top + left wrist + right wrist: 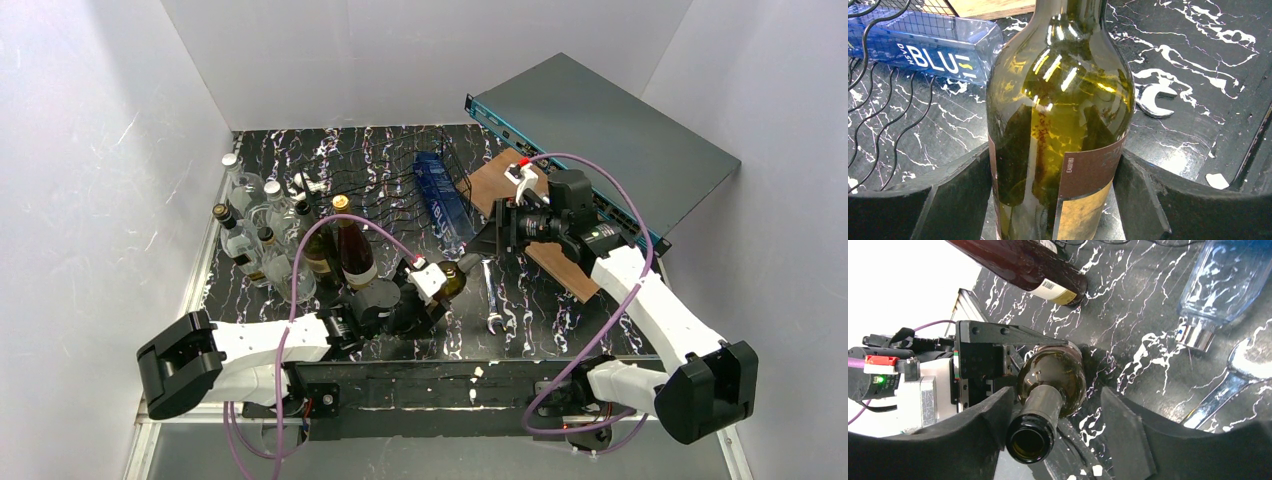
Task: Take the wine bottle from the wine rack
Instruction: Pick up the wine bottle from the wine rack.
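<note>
An olive-green wine bottle (pixel 453 281) with a brown and gold label (pixel 1088 175) sits between both fingers of my left gripper (pixel 1054 156), which is shut on its body. The bottle is tilted, in front of the black wire wine rack (pixel 395 195), whose wavy cradles (pixel 878 105) show at the left. My right gripper (pixel 1055 405) is open around the bottle's neck (pixel 1040 410). Its left finger (pixel 983 425) is against the neck. The right finger (pixel 1123 435) stands apart from it. The open mouth (pixel 1030 442) faces the right wrist camera.
A blue clear bottle (pixel 440 190) (pixel 923 50) lies on the rack. Several glass and brown bottles (pixel 300 240) stand at the left. A wrench (pixel 490 300) (pixel 1155 100) lies on the marbled table. A wooden board (pixel 500 180) and a grey box with a teal edge (pixel 600 140) sit at the back right.
</note>
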Controlling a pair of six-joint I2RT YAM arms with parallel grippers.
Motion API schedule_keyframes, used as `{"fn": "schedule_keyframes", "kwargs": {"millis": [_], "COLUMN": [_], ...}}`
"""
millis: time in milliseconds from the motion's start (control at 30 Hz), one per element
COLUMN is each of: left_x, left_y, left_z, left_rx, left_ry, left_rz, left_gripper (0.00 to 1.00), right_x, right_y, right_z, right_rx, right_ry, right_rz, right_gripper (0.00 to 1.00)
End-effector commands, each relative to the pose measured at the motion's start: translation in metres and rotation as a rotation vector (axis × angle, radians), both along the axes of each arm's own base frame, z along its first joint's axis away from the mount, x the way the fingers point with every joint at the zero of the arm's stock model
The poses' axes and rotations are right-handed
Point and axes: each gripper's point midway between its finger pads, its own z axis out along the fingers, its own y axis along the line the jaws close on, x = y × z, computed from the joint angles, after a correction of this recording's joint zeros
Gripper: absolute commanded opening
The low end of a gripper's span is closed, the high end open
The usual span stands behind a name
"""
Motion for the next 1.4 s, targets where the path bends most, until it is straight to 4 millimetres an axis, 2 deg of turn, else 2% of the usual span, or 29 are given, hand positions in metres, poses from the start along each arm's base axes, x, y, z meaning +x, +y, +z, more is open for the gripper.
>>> {"fn": "schedule_keyframes", "kwargs": {"millis": [0,167,433,600,700,833,900,933,1000,1100,1200,1367], "left_x": [0.015,0.019,0.023,0.023,0.022,0.018,0.016,0.015,0.014,0.014,0.011,0.007], "left_y": [-0.015,-0.016,-0.020,-0.022,-0.024,-0.027,-0.029,-0.029,-0.027,-0.022,-0.018,-0.009], "left_z": [0.062,0.064,0.066,0.066,0.068,0.071,0.072,0.072,0.071,0.072,0.072,0.070], "left_rx": [-0.178,-0.185,-0.196,-0.199,-0.205,-0.212,-0.216,-0.218,-0.213,-0.202,-0.213,-0.212], "left_ry": [-0.081,-0.076,-0.064,-0.058,-0.058,-0.048,-0.035,-0.025,-0.009,-0.006,0.023,0.047], "left_rz": [0.041,0.066,0.086,0.081,0.069,0.049,0.039,0.038,0.043,0.054,0.067,0.081], "left_gripper": [0.00,0.00,0.00,0.00,0.00,0.00,0.01,0.08,0.30,0.63,0.78,0.89], "right_x": [0.001,-0.002,-0.006,-0.003,-0.001,-0.002,0.000,0.002,0.005,0.011,0.017,0.030], "right_y": [0.008,0.010,0.013,0.014,0.016,0.019,0.019,0.019,0.019,0.020,0.021,0.022], "right_z": [0.015,0.015,0.017,0.018,0.021,0.027,0.032,0.036,0.046,0.059,0.063,0.061], "right_rx": [0.060,0.048,0.039,0.031,0.031,0.037,0.024,0.019,0.022,0.026,0.018,-0.017], "right_ry": [-0.052,-0.070,-0.088,-0.109,-0.127,-0.162,-0.185,-0.201,-0.244,-0.284,-0.301,-0.312], "right_rz": [0.044,0.060,0.085,0.086,0.098,0.142,0.152,0.153,0.155,0.145,0.138,0.126], "right_gripper": [0.67,0.62,0.64,0.56,0.44,0.19,0.12,0.08,0.01,0.01,0.01,0.01]}}
